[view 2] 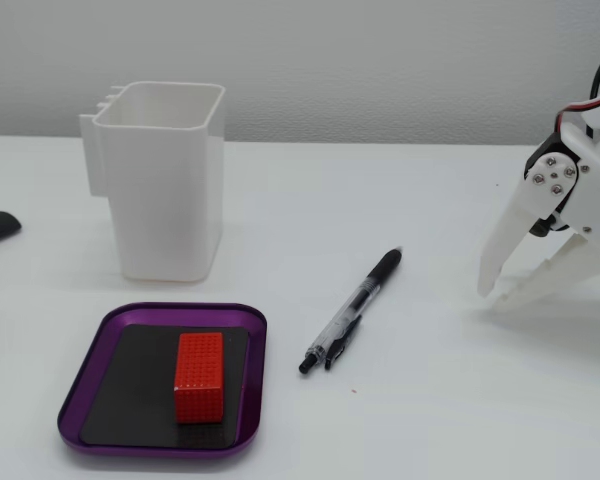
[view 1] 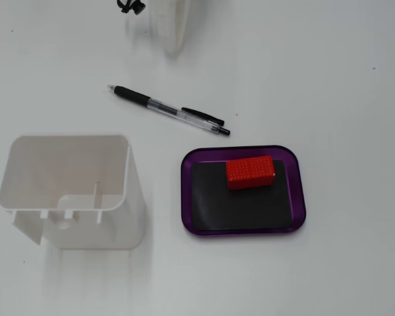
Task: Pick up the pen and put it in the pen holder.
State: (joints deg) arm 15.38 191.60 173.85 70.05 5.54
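Pen [view 2: 352,311]: clear barrel, black grip, lying flat, left of the gripper [view 2: 497,297].
Gripper: nearly closed, empty.
Arm: cropped at frame edge.

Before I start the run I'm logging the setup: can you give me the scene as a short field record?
pen: pen lies flat on the table, apart from everything else
pen holder: pen holder upright, nothing visible inside
tray: purple tray carries a red block
tool: tool nearly closed, empty, tips low near the table, away from the pen
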